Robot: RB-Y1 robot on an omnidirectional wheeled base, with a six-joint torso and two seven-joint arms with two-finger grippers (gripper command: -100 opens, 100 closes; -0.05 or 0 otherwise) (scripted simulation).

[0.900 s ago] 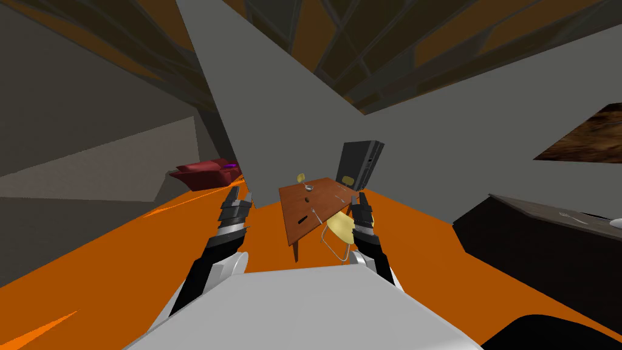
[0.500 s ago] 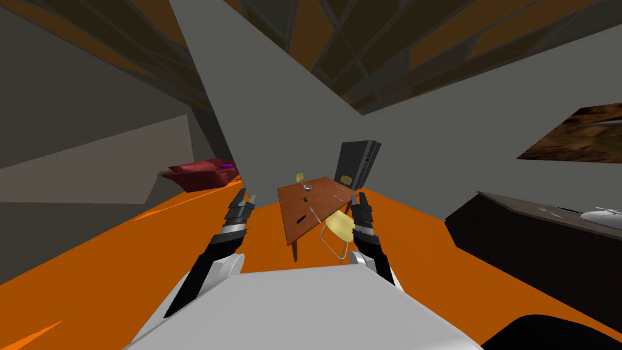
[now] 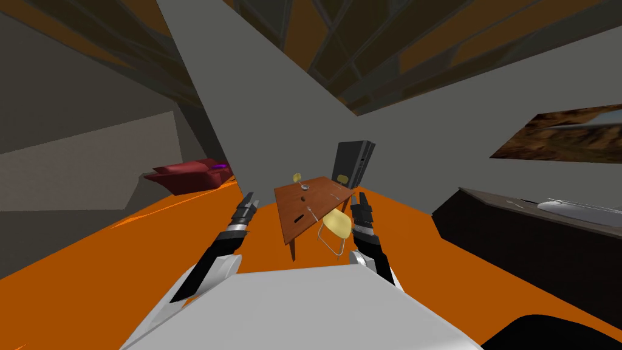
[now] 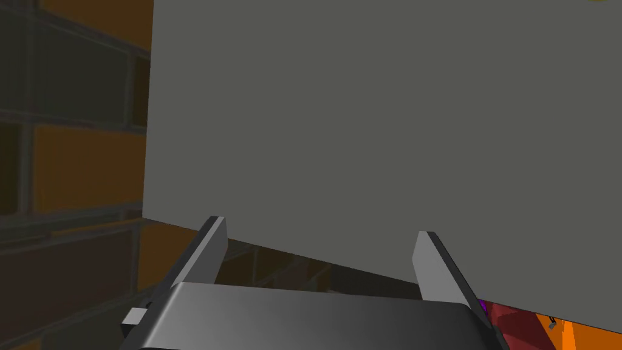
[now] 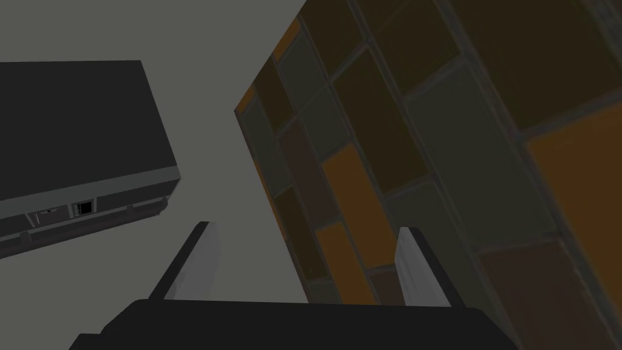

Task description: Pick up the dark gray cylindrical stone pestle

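A brown wooden table (image 3: pixel 322 193) stands some way ahead on the orange floor. On its near part lies a small dark elongated thing (image 3: pixel 299 219), which looks like the pestle. A dark dot (image 3: pixel 303 199), a small grey bowl (image 3: pixel 305 187) and a thin piece of cutlery (image 3: pixel 314 212) also lie on the tabletop. My left gripper (image 3: pixel 250 197) is raised left of the table, far from the tabletop. My right gripper (image 3: pixel 359 197) is held up by the table's right side. The left gripper (image 4: pixel 319 226) and the right gripper (image 5: pixel 304 226) both stand open with nothing between their fingers.
A yellow chair (image 3: pixel 337 223) stands at the table's near right corner, and two more yellow chairs (image 3: pixel 297 177) at the far side. A dark cabinet (image 3: pixel 353 159) stands behind. A red sofa (image 3: pixel 191 173) is at the left, a dark counter (image 3: pixel 522 237) at the right, and a grey wall (image 3: pixel 243 109) juts in ahead on the left.
The whole scene has slid left as my base and head moved. My left forearm has swung inward toward the table. Both grippers stay open.
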